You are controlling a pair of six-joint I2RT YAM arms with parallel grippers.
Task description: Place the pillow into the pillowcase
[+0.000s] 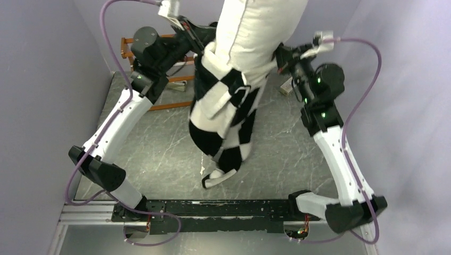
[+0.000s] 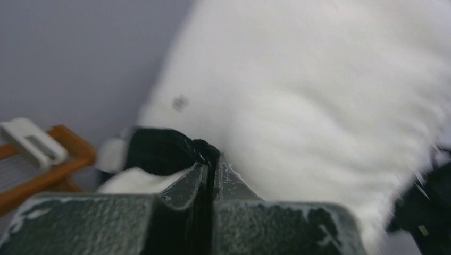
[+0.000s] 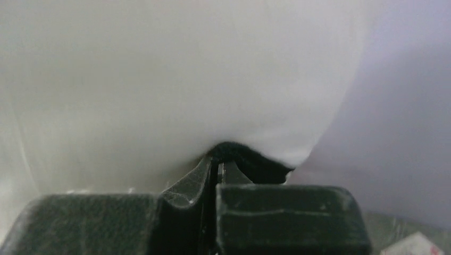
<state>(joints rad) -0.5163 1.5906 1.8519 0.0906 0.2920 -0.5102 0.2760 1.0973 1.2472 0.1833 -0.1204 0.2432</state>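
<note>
Seen from above, the pillow stands on end in the air at twelve o'clock, its top cut off by the frame. Its lower end sits inside the mouth of the pillowcase. The checkered sack hangs limp from there toward six o'clock, and its bottom tip reaches the desk or nearly so. The left end effector is at the nine o'clock side of the mouth and the right end effector at the three o'clock side, both raised well above the desk. A wooden rack lies on the desk at about ten o'clock, behind the left arm.

In the left wrist view, the left end effector has its fingers pressed together, pinching a fold of black and white pillowcase cloth. The pillow fills the frame from twelve to four o'clock, just behind that fold. The wooden rack shows at nine o'clock.

In the right wrist view, the right end effector is likewise clamped shut, with a dark edge of the pillowcase caught at its tips. The pillow bulges over it from nine through one o'clock, touching the cloth. A sliver of the desk shows at five o'clock.
</note>
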